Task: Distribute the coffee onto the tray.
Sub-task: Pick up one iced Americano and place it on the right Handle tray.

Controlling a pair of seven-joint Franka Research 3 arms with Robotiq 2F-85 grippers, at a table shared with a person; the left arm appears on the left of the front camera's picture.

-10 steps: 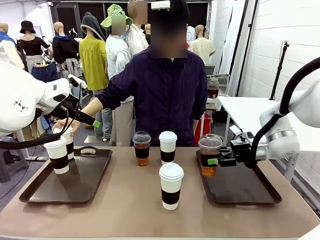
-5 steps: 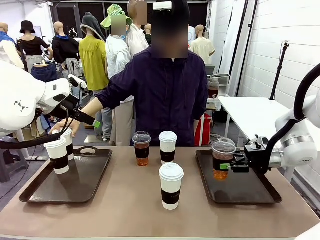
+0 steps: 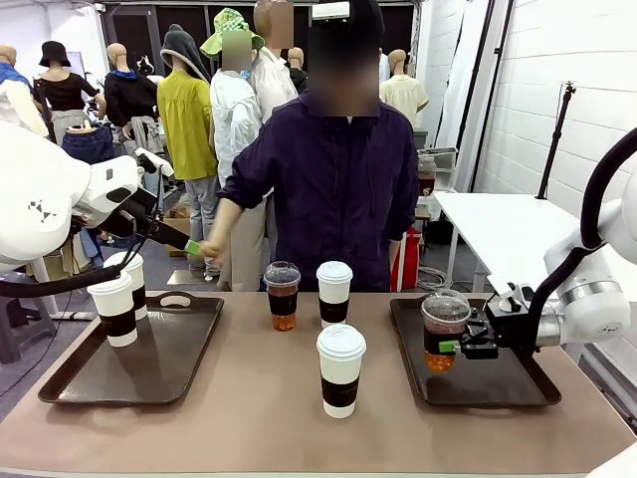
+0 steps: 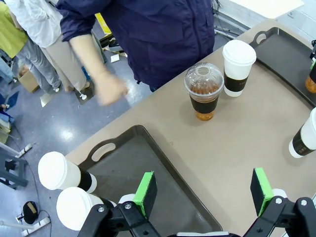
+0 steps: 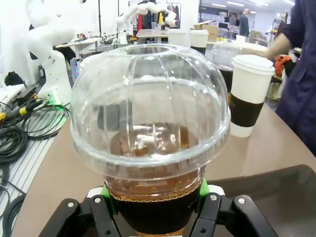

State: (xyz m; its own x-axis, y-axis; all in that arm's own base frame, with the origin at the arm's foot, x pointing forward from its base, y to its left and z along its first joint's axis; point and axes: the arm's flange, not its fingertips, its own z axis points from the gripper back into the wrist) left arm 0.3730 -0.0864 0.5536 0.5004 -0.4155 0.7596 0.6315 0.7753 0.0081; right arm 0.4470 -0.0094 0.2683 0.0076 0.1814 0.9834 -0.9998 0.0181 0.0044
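Two trays [image 3: 169,363] [image 3: 498,383] on table [image 3: 259,413]; left fingers [image 4: 146,193] spread, right fingers [image 5: 219,210] tight around dome-lidded cup [image 3: 445,311].

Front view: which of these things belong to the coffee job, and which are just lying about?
Part of the job:
- dome-lidded cup in the right gripper
- second dome-lidded cup, near paper cup and far paper cup on the table
- pair of paper cups on the left tray
- right tray

Just lying about:
- white side table
- black stand
- floor cables
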